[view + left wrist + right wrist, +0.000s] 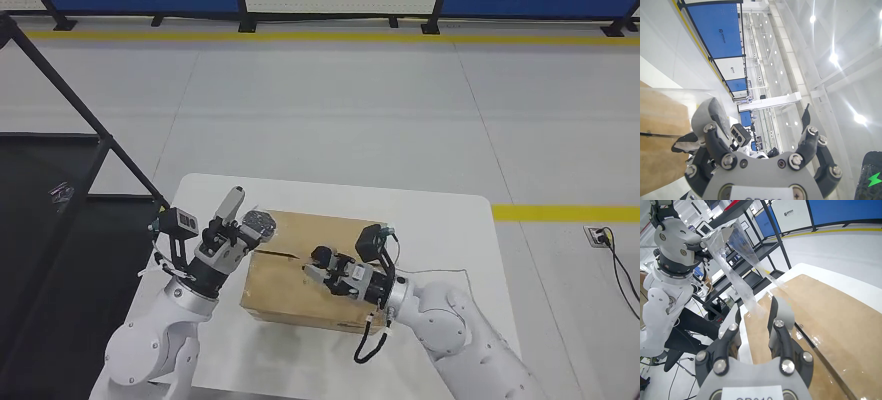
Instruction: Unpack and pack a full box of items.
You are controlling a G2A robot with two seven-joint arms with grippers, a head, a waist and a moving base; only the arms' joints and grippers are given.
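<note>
Currently: white worktop (440, 215) carries one brown cardboard box (300, 295), roughly centred, flaps down, with a seam running along its top.

Left hand (247, 213) is raised just beside the box's far-left corner. Its fingers are spread wide apart with nothing clamped between them.

Right hand (318, 262) sits low on the box top near the seam. Fingers are apart: both over the cardboard. It isn't closed on anything I can see.

Clear tape strip (738, 275) is partly peeled. One end is stuck to the box top at its edge. The other end is bunched on one finger (715, 113) of the left hand. In between, the strip spans the air, twisted and narrowing toward the box. Glossy tape also lies along the seam beside the right hand.
</note>
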